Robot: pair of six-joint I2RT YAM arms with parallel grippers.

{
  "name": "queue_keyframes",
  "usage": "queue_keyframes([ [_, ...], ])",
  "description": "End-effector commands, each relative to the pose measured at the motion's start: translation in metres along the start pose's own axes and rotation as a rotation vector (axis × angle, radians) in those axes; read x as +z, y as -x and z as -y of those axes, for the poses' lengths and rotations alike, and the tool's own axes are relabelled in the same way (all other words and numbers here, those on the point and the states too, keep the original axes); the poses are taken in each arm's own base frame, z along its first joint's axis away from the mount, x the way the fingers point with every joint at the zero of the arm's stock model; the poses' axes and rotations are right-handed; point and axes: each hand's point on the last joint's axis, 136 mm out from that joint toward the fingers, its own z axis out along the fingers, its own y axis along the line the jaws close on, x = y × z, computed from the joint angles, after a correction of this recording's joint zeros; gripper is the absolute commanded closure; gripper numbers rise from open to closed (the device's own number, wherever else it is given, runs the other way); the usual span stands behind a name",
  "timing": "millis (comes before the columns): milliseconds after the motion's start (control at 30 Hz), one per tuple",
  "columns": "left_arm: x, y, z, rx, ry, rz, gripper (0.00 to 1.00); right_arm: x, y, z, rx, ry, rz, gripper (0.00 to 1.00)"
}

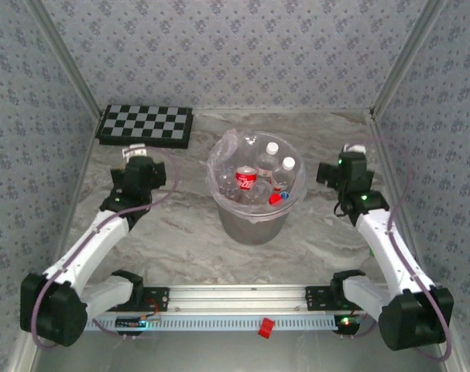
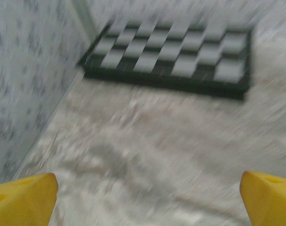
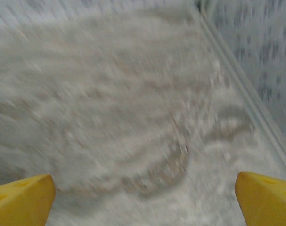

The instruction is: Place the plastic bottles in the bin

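The bin [image 1: 255, 221], a round grey bucket lined with a clear bag, stands at the table's middle. Several plastic bottles [image 1: 247, 180] with red labels and white, red or blue caps lie inside it. My left gripper [image 1: 135, 159] hovers left of the bin, near the chequered board. In the left wrist view its yellow fingertips [image 2: 25, 197] stand wide apart over bare marbled table, so the left gripper [image 2: 150, 200] is open and holds nothing. My right gripper [image 1: 351, 155] is right of the bin near the side wall. The right gripper [image 3: 145, 200] is open too, yellow fingertips [image 3: 22, 197] spread over bare table.
A flat black-and-white chequered board [image 1: 145, 125] [image 2: 173, 54] lies at the back left against the wall. Patterned walls close in the table on three sides; the right wall's foot [image 3: 246, 84] runs close to my right gripper. A small red piece [image 1: 266, 327] sits on the front rail.
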Motion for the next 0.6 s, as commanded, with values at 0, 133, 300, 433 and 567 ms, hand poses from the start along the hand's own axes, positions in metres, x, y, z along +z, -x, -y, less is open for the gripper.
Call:
queue_keyframes([
  [0, 0.010, 0.016, -0.018, -0.108, 0.080, 0.101, 0.01, 0.010, -0.003, 0.021, 0.095, -0.100, 0.135, 0.00],
  [133, 0.034, -0.010, -0.013, -0.093, 0.073, 0.056, 0.01, 0.024, -0.027, 0.037, 0.175, -0.157, 0.152, 0.00],
  [300, 0.052, -0.010, 0.008, -0.081, -0.009, 0.088, 0.01, 0.040, -0.046, 0.044, 0.156, -0.208, 0.163, 0.00],
  [433, 0.063, 0.001, 0.023, -0.055, -0.070, 0.128, 0.01, 0.057, -0.056, 0.039, 0.104, -0.208, 0.142, 0.00],
  [567, 0.066, 0.001, 0.034, -0.016, -0.122, 0.114, 0.01, 0.066, -0.048, 0.035, 0.077, -0.202, 0.178, 0.00],
])
